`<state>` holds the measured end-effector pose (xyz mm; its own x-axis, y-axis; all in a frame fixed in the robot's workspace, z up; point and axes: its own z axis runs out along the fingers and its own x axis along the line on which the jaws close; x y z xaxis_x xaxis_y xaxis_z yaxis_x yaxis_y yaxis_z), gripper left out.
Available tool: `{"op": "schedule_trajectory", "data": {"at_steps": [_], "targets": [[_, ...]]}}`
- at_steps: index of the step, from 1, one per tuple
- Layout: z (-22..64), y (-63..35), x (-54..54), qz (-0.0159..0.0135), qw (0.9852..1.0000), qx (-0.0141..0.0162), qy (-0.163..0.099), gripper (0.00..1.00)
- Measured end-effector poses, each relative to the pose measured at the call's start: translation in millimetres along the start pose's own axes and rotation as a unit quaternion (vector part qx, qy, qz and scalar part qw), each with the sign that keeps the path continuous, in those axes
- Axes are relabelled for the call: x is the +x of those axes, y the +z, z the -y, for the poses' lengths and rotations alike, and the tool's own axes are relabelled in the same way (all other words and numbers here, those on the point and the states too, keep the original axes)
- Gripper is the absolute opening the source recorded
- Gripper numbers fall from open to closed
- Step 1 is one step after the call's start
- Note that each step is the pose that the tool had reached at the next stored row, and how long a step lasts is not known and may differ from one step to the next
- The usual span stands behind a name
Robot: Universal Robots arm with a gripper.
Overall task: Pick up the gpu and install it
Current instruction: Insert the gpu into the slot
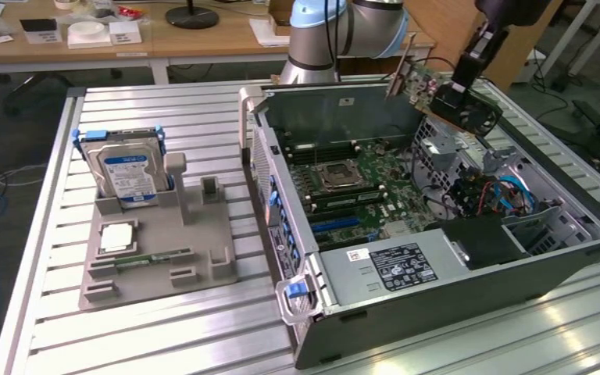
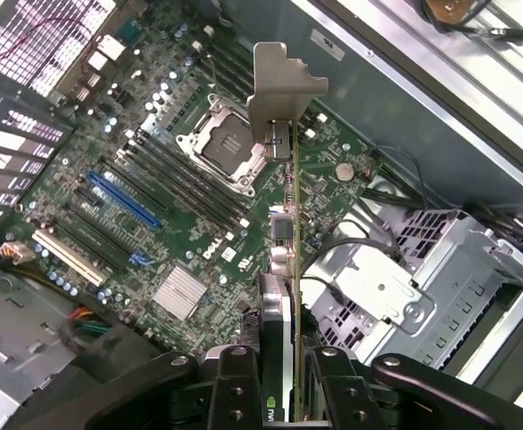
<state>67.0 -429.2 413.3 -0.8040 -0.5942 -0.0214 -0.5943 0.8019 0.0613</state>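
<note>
- Stretching under everything is the slatted metal desk (image 1: 175,109), with wooden office tables behind it.
- Lying on its side on the desk, at the exterior view's right, is a dark computer case (image 1: 467,297) with its side panel off, so you look straight down into it.
- Behind the case rises the robot arm (image 1: 331,31), pale grey with blue joint caps.
- Inside the case lies the green motherboard (image 1: 373,187), with the square processor socket (image 2: 221,148) near its middle and a blue slot (image 2: 123,199) further along among the long black ones.
- At the exterior view's left, apart from the case, a grey parts holder (image 1: 154,250) sits on the desk.
- A silver hard drive (image 1: 128,168) with a blue label stands upright in the back of that holder.
- The gpu (image 1: 456,101) hangs tilted in the air over the far corner of the case at the exterior view's right, clear of the motherboard and not seated in any slot; from the wrist it is seen edge-on, its silver bracket (image 2: 279,90) pointing away from the arm.
- The pincer (image 2: 284,385) is pinching the gpu, one black finger (image 2: 235,385) pressed against each face of the card.
- A narrow green memory stick (image 1: 154,258) lies flat near the front of the holder.
</note>
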Motion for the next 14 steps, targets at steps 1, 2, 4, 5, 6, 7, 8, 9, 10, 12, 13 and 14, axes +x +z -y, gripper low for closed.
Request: {"op": "schedule_trajectory", "data": {"at_steps": [1,2,4,5,6,7,8,9,10,12,13,14], "targets": [[0.0,0.1,0.0,-0.0002,1.0,-0.0001,-0.004,0.27],[0.0,0.1,0.0,-0.0005,1.0,-0.0002,-0.008,0.27],[0.0,0.1,0.0,-0.0009,0.9999,-0.0003,-0.015,0.27],[0.0,0.2,0.0,-0.0011,0.9998,-0.0004,-0.019,0.27],[0.0,0.3,0.0,-0.0013,0.9998,-0.0005,-0.022,0.27],[0.0,0.3,0.0,-0.0016,0.9997,-0.0006,-0.026,0.27],[0.0,0.4,0.0,-0.0018,0.9996,-0.0007,-0.03,0.27],[0.0,0.3,0.0,-0.002,0.9994,-0.0007,-0.033,0.27],[0.0,0.4,0.0,-0.0023,0.9993,-0.0008,-0.037,0.27],[-0.1,0.4,0.0,-0.0027,0.999,-0.0009,-0.044,0.27],[-0.1,0.5,0.0,-0.0029,0.9989,-0.001,-0.048,0.27],[0.0,0.5,0.0,-0.0032,0.9987,-0.0011,-0.051,0.27]]}}
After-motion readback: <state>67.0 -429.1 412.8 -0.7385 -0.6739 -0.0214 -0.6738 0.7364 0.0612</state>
